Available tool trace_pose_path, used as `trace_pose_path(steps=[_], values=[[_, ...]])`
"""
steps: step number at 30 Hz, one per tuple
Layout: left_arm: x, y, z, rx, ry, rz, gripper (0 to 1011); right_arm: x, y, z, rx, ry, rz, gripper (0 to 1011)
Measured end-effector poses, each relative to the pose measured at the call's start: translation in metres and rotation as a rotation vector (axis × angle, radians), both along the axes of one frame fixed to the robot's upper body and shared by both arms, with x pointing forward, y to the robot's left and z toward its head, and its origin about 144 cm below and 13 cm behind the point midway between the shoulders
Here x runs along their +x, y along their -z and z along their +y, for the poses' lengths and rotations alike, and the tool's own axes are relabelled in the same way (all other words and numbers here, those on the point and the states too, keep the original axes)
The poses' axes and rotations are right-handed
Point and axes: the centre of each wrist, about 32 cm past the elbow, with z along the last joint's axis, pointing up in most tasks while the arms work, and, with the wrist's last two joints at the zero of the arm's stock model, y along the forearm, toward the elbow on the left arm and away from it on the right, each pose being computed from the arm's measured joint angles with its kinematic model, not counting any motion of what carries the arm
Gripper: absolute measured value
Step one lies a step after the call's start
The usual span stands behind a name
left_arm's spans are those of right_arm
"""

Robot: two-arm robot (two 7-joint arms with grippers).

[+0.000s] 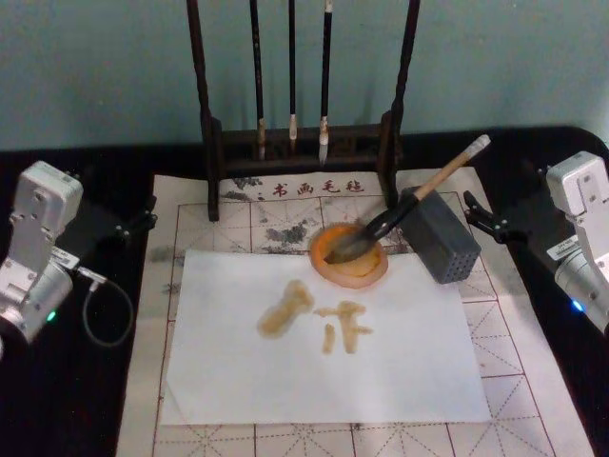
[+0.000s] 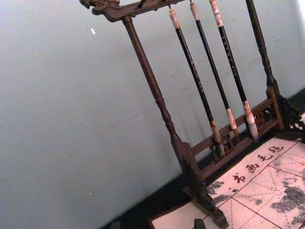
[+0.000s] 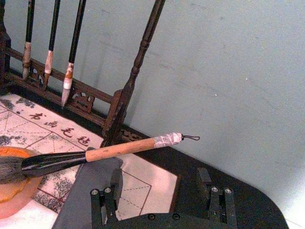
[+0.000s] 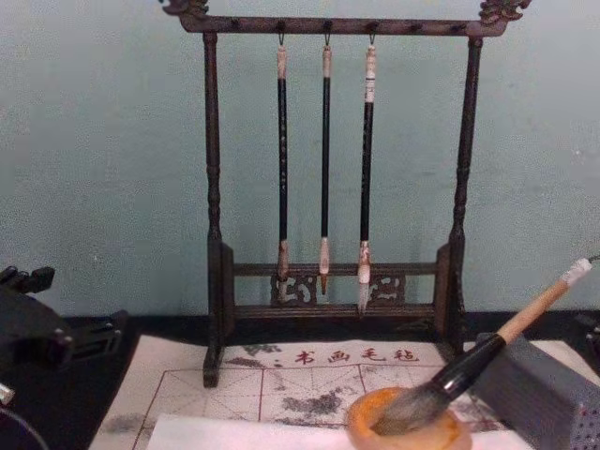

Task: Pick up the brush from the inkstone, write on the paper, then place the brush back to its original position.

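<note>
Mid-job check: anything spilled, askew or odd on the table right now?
Nothing spilled. The white paper sheet carries tan-brown brush strokes near its middle, and the round orange inkstone overlaps its top edge. The large tan-handled brush rests with bristles in the inkstone, handle propped on the grey perforated block.

Head above, chest low, shared brush rack (image 1: 357,141).

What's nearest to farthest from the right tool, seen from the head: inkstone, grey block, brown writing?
From the right tool:
1. Grey block, just beside it on the left.
2. Inkstone, in the middle.
3. Brown writing, on the paper, farther left.
</note>
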Motion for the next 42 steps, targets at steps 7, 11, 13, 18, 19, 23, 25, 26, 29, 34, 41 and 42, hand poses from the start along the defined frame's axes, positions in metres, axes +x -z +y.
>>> trace_pose_path(steps=[7,11,13,18,19,23,25,26,29,34,41,42], values=[[0.0,0.0,0.0,0.0,0.0,0.0,1001,0.0,0.0,0.0,0.0,0.0,0.0,1002],[0.0,0.0,0.0,0.0,0.0,0.0,1001,0.0,0.0,0.0,0.0,0.0,0.0,1002],[0.0,0.0,0.0,0.0,0.0,0.0,1001,0.0,0.0,0.0,0.0,0.0,0.0,1002],[0.0,0.0,0.0,0.0,0.0,0.0,1001,0.0,0.0,0.0,0.002,-0.002,0.0,1002],[0.0,0.0,0.0,0.0,0.0,0.0,1001,0.0,0.0,-0.001,0.005,-0.003,0.002,1002],[0.0,0.0,0.0,0.0,0.0,0.0,1001,0.0,-0.002,-0.002,0.035,-0.011,0.009,1002],[0.0,0.0,0.0,0.0,0.0,0.0,1001,-0.001,-0.003,-0.003,0.052,-0.014,0.016,1002],[0.0,0.0,0.0,0.0,0.0,0.0,1001,-0.001,-0.005,-0.004,0.073,-0.017,0.026,1002],[0.0,0.0,0.0,0.0,0.0,0.0,1001,-0.002,-0.008,-0.005,0.122,-0.023,0.051,1002],[0.0,0.0,0.0,0.0,0.0,0.0,1001,-0.002,-0.012,-0.007,0.202,-0.034,0.096,1002],[0.0,0.0,0.0,0.0,0.0,0.0,1001,0.0,-0.018,-0.009,0.387,-0.036,0.208,1002],[0.0,0.0,0.0,0.0,0.0,0.0,1001,0.0,-0.018,-0.01,0.407,-0.033,0.219,1002]])
